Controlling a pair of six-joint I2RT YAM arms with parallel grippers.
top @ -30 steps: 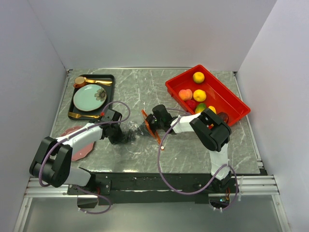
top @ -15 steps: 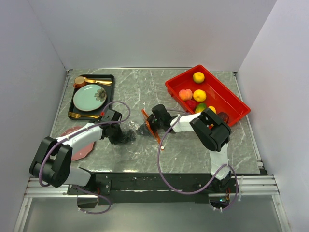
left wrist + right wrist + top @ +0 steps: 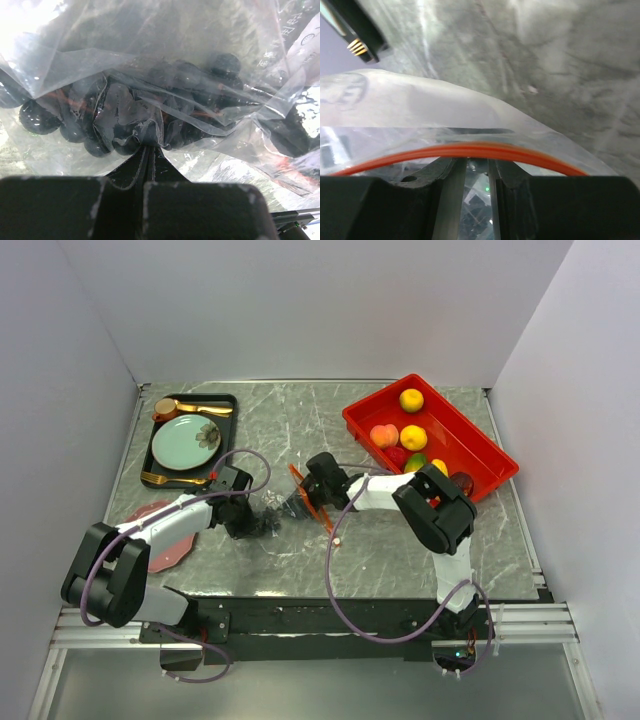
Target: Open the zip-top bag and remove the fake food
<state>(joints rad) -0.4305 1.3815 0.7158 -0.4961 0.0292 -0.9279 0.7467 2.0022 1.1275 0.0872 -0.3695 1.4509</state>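
The zip-top bag lies crumpled mid-table, stretched between both grippers. My left gripper is shut on the bag's plastic, shown in the left wrist view. Dark purple fake grapes sit inside the bag just beyond the tips. My right gripper is closing on the bag's edge, with clear film between the jaws and the orange-red zip strip arching across the fingertips. More fake food lies in the red tray: a yellow fruit, a peach and others. The white slider is at the near end of the zip strip.
A black tray at the back left holds a mint-green plate and gold cutlery. A dark red dish lies under my left arm. White walls enclose the table on three sides.
My right gripper has shifted slightly left and away with the zip strip, toward my left gripper. The left gripper has stayed put.
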